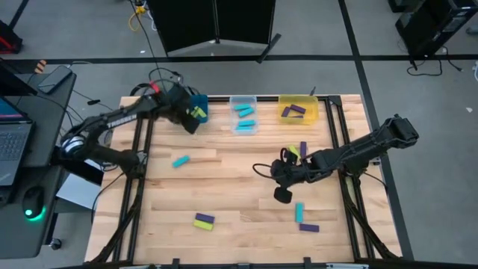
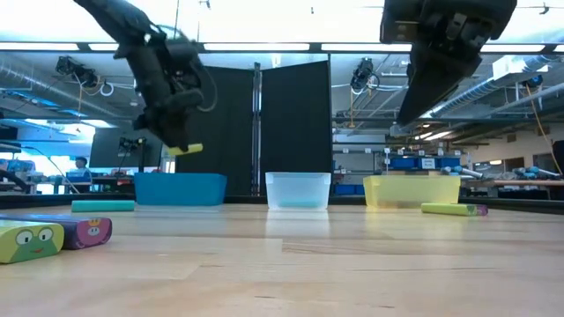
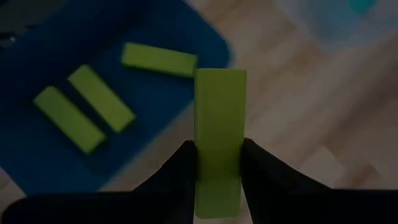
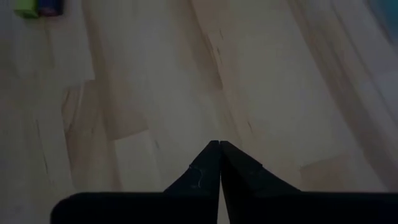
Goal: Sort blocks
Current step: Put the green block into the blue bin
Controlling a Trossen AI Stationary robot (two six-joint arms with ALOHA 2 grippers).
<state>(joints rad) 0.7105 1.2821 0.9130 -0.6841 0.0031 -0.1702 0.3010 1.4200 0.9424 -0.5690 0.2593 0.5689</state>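
- My wooden surface (image 1: 239,217) carries three bins along its far edge, loose blocks scattered nearer.
- Left gripper (image 3: 214,163) hangs over the blue bin (image 3: 37,162), jaws pinching a lime block (image 3: 219,124) to join its matching greens there.
- Right gripper (image 4: 219,149) waits mid-surface, jaws pressed together.

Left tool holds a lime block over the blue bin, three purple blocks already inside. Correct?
Not quite. The left tool does hold a lime block over the blue bin, but the three blocks inside are lime green, not purple. The left wrist view shows it.
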